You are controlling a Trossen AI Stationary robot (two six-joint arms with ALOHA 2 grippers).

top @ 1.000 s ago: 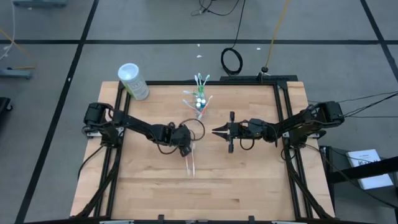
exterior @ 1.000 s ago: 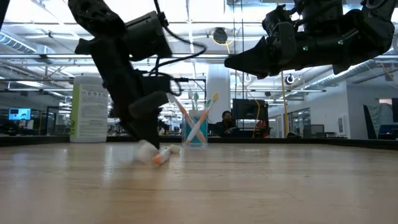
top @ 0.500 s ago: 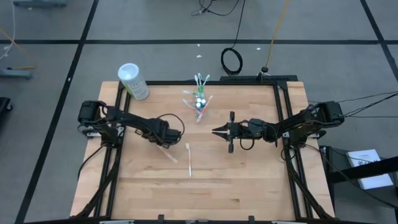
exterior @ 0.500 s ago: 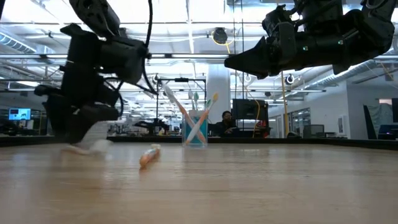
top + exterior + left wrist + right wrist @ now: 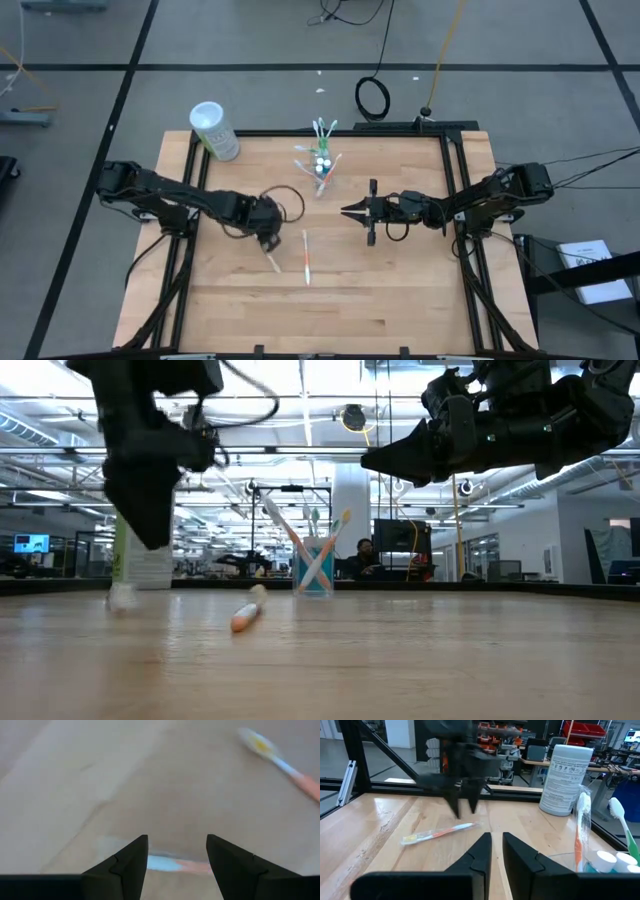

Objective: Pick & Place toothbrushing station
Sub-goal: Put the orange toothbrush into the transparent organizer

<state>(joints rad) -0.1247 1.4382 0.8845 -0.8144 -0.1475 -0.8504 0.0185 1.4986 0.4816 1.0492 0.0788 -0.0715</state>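
Two toothbrushes lie flat on the table (image 5: 400,290) in front of me, and the coming move depends on them. Starting from the left: my left gripper (image 5: 268,240) hangs low over the wood with its fingers spread apart and nothing between them. Directly under it is the first toothbrush (image 5: 170,864), which crosses the gap between my fingers, so its long axis runs across the jaws and not along them; I think this calls for a turn of the gripper before the grasp. Just beside it, toward the middle, lies the orange-handled toothbrush (image 5: 305,258), with its long axis running from the far side of the table toward the near side. My left arm is clearly the nearer one to both. Farther back, at the table's far edge, stands the clear cup (image 5: 321,166), already holding several brushes. To the right, my right gripper (image 5: 348,211) waits above the table with its fingers almost together, holding nothing.
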